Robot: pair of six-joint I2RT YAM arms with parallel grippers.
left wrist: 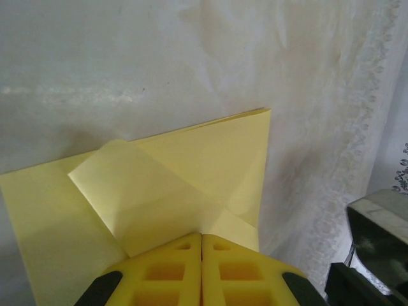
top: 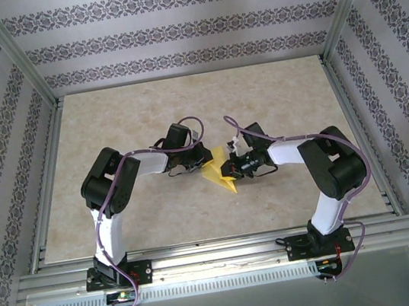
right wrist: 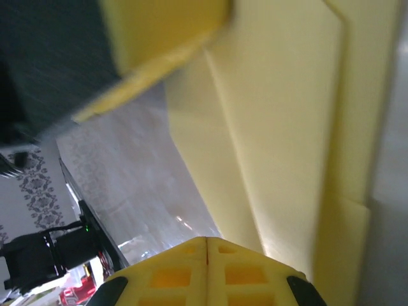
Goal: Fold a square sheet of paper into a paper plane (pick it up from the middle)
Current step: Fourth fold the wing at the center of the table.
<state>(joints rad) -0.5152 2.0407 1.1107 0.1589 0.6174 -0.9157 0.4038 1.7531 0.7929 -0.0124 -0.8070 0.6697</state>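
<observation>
The yellow square sheet of paper point(top: 224, 183) lies on the table between my two grippers, folded into a pointed shape. In the left wrist view the paper point(left wrist: 191, 166) shows a triangular flap folded over its middle. My left gripper point(left wrist: 202, 236) is shut, its tips against the paper where the creases meet; from above it point(top: 207, 163) sits at the paper's left side. My right gripper point(right wrist: 207, 240) is shut too, its tips at the edge of the layered paper point(right wrist: 287, 127); from above it point(top: 228, 171) sits at the paper's right side. A left fingertip point(right wrist: 159, 32) shows at the top left of the right wrist view.
The beige table top point(top: 183, 110) is bounded by aluminium rails point(top: 219, 252) in front and at the sides. Patterned walls point(top: 179, 33) rise behind and on both sides. Part of the right arm point(left wrist: 376, 248) stands close to the paper's right.
</observation>
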